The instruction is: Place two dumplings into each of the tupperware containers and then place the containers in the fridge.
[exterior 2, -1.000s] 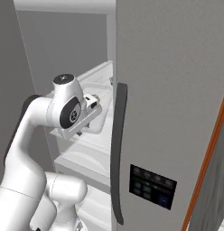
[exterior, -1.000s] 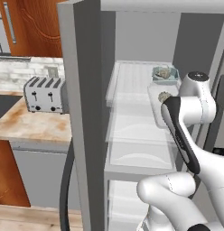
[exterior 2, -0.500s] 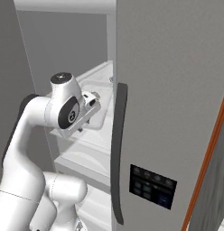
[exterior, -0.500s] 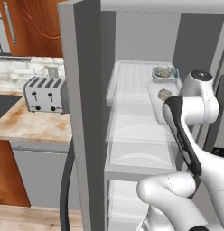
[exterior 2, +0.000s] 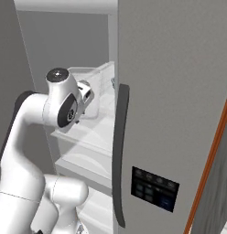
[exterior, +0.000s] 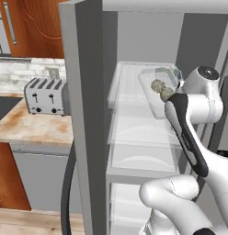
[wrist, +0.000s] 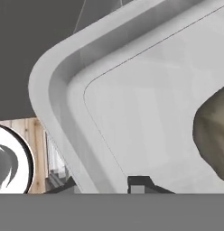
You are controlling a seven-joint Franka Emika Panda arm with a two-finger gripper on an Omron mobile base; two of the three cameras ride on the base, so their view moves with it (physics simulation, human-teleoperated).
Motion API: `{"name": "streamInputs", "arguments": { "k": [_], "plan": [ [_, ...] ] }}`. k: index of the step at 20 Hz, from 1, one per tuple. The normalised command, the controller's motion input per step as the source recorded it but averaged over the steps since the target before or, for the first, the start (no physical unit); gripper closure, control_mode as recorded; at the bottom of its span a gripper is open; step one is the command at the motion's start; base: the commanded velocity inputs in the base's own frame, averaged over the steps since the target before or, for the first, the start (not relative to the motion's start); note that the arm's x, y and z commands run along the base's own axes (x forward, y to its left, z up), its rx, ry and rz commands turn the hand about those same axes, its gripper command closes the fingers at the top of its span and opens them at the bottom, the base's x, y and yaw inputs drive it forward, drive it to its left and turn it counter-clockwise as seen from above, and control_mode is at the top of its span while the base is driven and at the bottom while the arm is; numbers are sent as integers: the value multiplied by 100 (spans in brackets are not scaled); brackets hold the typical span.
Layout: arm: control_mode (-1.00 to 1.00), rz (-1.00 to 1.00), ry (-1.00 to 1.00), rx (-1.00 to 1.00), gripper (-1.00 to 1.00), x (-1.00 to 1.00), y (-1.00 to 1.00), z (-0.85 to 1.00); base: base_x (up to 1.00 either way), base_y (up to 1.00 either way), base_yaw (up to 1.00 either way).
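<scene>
- The shallow light-grey translucent tupperware container (exterior: 158, 94) hangs over the pale translucent fridge shelf (exterior: 134, 98), inside the tall grey fridge (exterior: 83, 114), and looks tilted rather than flat on it
- Two small mottled grey-beige dumplings (exterior: 162, 89) lie in it; a tilt could roll them against the wall or over the rim
- The claw (wrist: 141, 186) is nearly pressed together at the container's near rim (wrist: 59, 103), pinching that thin edge; so narrow a hold could slip and drop the tray
- A second container (exterior: 168, 73) with more dumplings sits just behind; pushing further in could knock into it
- Letting go before the tray rests flat risks it sliding off the shelf's front edge
- The thick grey fridge door (exterior 2: 175, 114) stands close beside the arm, so a wide pull-back could strike it
</scene>
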Motion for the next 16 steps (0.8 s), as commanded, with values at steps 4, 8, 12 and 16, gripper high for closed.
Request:
{"name": "streamInputs", "arguments": {
  "k": [4,8,12,16],
  "plan": [
    [-100,5,9,0,100,86,3,52,0,0,0],
    [-100,0,13,0,100,99,18,24,0,0,0],
    [-100,0,18,0,100,96,15,9,0,0,0],
    [-100,0,14,0,100,88,25,0,0,0,0]
  ]
}}
